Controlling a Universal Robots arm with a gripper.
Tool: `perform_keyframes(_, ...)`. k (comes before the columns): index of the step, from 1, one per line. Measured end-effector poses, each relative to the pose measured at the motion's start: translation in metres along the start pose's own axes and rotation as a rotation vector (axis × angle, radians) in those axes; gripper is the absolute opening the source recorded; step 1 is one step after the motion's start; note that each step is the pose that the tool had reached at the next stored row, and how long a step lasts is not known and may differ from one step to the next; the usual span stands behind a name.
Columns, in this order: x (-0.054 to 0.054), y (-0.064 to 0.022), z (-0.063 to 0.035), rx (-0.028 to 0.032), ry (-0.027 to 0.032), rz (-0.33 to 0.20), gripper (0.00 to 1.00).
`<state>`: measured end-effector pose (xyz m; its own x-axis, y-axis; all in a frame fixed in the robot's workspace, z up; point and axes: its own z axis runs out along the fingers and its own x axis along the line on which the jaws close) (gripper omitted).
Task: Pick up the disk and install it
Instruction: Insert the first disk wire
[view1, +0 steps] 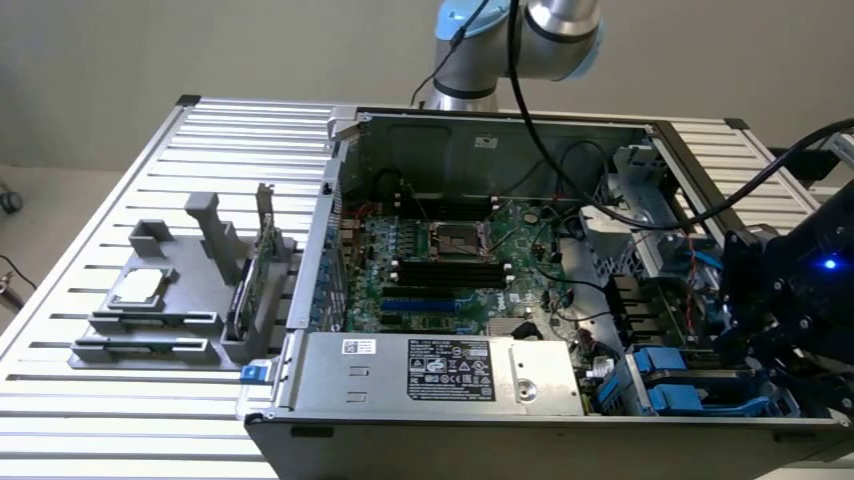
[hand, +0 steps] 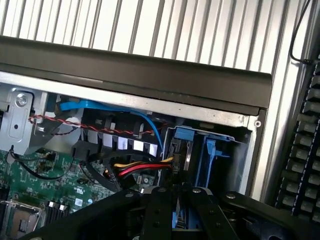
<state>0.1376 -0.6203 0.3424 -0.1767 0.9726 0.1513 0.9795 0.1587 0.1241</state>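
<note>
Gripper (view1: 787, 330) stands at the right edge of the exterior view, over the lower right corner of the open case (view1: 467, 130), beside the blue brackets (view1: 674, 385). In the wrist view the gripper (hand: 179, 192) is set narrow, clamped on a thin blue-edged piece, the disk (hand: 175, 220), seen edge-on. The bay (hand: 200, 150) lies just beyond. A fixture (view1: 160, 300) sits at left on the table (view1: 80, 400).

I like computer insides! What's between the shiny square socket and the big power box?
Exterior view: black memory slots, then blue card slots, lie between the CPU socket and power supply.
</note>
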Motion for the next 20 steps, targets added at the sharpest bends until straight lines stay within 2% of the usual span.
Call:
perform_keyframes(3, 0.004, 0.0006, 0.0017, 0.0001, -0.0037, 0.003, 0.18)
perform_keyframes(5, 0.005, 0.0007, 0.0024, 0.0001, -0.0085, 0.007, 0.18)
perform_keyframes(12, 0.006, 0.0007, 0.0052, 0.0013, -0.0345, 0.024, 0.18)
perform_keyframes(20, 0.012, 0.0014, 0.0070, 0.0003, -0.0456, 0.041, 0.18)
